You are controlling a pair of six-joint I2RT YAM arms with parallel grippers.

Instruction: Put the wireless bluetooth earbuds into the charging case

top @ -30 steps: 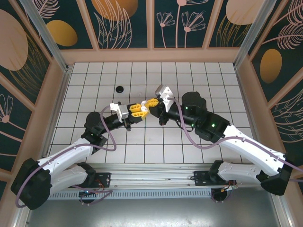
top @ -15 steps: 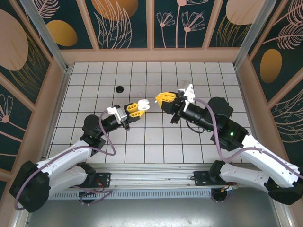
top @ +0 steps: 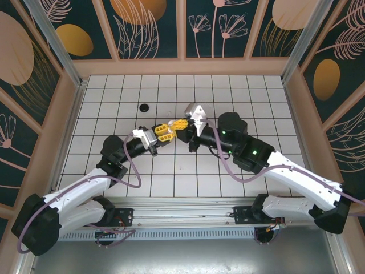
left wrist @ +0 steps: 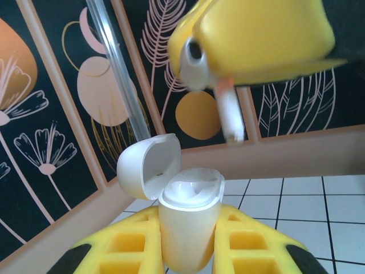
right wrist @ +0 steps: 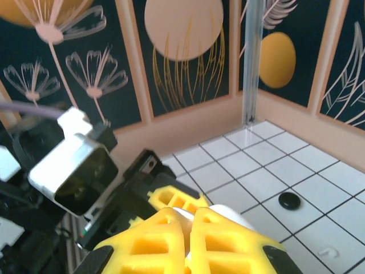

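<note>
Charging case (left wrist: 188,225) is taken as the landmark, and everything else is placed from it. Below it the tiled table (top: 228,91) is seen, with a black puck (top: 144,107) lying well apart from the case, toward the far wall. The left gripper (top: 165,130) is clamped narrowly on the lower body of the charging case, so the case is held upright and off the tiles, with its lid (left wrist: 147,171) swung open to one side and its open mouth turned upward. The right gripper (top: 181,123) is closed on a white earbud (left wrist: 227,111), which is held just above the case's mouth, slightly toward the side away from the lid. The earbud's long axis is set nearly vertical, with the stem pointed down at the case. The step in hand is judged to be the insertion itself. The stem should be centred over a well before it is lowered, the descent should be slow and straight, the case should be held steady, and release is best delayed until the bud is seated.
</note>
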